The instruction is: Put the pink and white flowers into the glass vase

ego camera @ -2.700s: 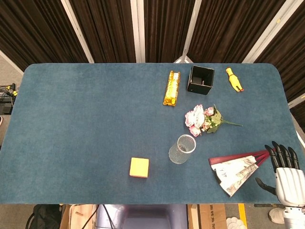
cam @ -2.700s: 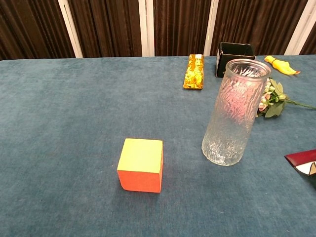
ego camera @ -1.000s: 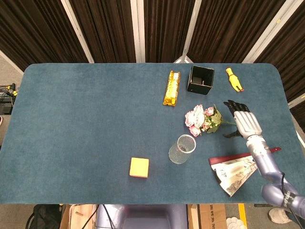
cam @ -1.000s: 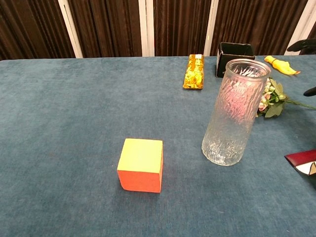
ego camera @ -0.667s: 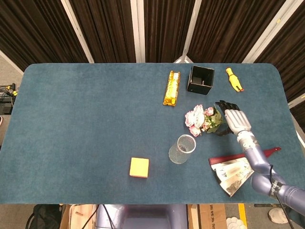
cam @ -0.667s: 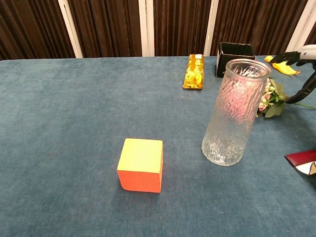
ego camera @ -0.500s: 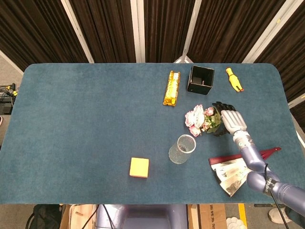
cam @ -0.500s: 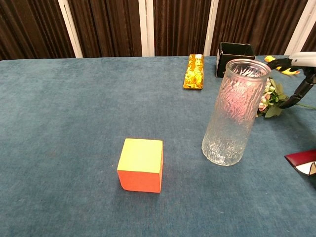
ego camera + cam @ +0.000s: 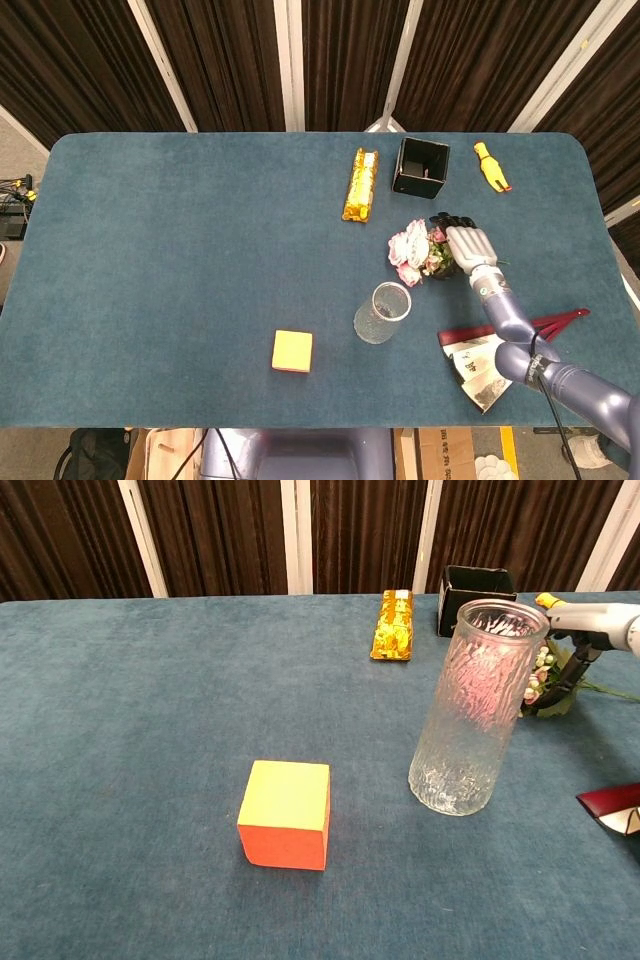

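The pink and white flowers (image 9: pixel 408 248) lie on the blue table, right of centre, with their green leaves and stems pointing right. The glass vase (image 9: pixel 383 312) stands upright and empty just in front of them; in the chest view the vase (image 9: pixel 478 705) half hides the flowers (image 9: pixel 541 674). My right hand (image 9: pixel 467 246) hovers over the leafy end of the bunch, fingers apart and reaching down around the leaves. In the chest view the right hand (image 9: pixel 590 622) is level with the vase's rim, and its dark fingers (image 9: pixel 570 668) dip toward the leaves. My left hand is out of sight.
A folded paper fan (image 9: pixel 495 355) lies near the front right edge, under my right forearm. Behind the flowers are a black box (image 9: pixel 420 167), a gold packet (image 9: pixel 360 184) and a yellow toy (image 9: pixel 490 165). An orange and yellow cube (image 9: pixel 292 351) sits front centre.
My right hand has come in from the front right edge, over the fan, and moved left until it covers the bunch's leaves. The flowers and vase have not moved.
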Action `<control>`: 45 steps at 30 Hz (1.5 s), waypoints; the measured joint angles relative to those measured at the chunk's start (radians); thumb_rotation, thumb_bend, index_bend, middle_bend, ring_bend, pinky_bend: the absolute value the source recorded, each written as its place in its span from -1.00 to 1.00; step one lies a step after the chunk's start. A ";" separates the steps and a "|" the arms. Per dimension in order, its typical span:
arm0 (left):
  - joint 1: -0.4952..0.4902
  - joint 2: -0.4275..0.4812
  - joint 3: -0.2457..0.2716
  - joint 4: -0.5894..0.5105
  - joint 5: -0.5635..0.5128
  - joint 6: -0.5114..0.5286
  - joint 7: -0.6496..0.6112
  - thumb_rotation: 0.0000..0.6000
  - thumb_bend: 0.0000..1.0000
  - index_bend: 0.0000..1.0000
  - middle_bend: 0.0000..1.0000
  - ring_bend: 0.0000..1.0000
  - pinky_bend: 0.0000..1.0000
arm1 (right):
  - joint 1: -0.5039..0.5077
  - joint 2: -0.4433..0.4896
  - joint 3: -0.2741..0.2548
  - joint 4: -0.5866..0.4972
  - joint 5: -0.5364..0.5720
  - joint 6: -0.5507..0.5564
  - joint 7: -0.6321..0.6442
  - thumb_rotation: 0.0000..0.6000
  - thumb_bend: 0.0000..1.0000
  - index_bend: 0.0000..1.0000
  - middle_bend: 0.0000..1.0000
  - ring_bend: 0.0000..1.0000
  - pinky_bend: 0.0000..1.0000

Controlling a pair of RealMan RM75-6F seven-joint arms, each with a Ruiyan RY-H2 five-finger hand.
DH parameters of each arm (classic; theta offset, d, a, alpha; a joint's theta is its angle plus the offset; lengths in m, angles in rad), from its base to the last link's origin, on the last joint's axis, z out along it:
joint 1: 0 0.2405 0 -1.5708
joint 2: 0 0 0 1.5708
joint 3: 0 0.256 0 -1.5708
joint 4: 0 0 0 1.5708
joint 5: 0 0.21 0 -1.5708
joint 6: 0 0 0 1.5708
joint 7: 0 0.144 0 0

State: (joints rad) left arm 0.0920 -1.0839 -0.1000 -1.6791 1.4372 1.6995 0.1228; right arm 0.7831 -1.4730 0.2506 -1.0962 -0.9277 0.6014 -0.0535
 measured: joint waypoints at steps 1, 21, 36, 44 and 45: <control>-0.002 0.000 0.000 -0.001 -0.001 -0.004 0.002 1.00 -0.50 -0.83 -1.00 -1.00 -0.96 | 0.004 -0.006 0.002 0.006 -0.002 -0.001 0.005 1.00 -0.92 -0.55 -0.63 -0.65 -1.00; -0.011 0.000 0.002 -0.010 -0.013 -0.025 0.020 1.00 -0.50 -0.81 -1.00 -1.00 -0.96 | 0.047 -0.041 -0.018 0.032 -0.029 0.006 -0.036 1.00 -0.72 0.03 -0.12 -0.11 -0.94; -0.012 0.009 0.005 -0.011 -0.010 -0.030 -0.001 1.00 -0.50 -0.80 -1.00 -1.00 -0.96 | 0.020 0.047 0.058 -0.073 -0.021 0.043 0.109 1.00 -0.63 0.26 0.08 0.10 -0.77; -0.010 0.016 0.007 -0.010 -0.007 -0.030 -0.023 1.00 -0.50 -0.80 -1.00 -1.00 -0.96 | -0.026 0.165 0.169 -0.156 0.006 0.016 0.333 1.00 -0.63 0.29 0.08 0.10 -0.77; -0.010 0.016 0.007 -0.010 -0.006 -0.031 -0.024 1.00 -0.50 -0.80 -1.00 -1.00 -0.96 | -0.034 0.181 0.186 -0.168 0.009 0.011 0.364 1.00 -0.63 0.29 0.08 0.10 -0.77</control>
State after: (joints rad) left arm 0.0820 -1.0674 -0.0925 -1.6890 1.4308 1.6686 0.0988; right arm 0.7492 -1.2917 0.4362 -1.2644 -0.9191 0.6119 0.3109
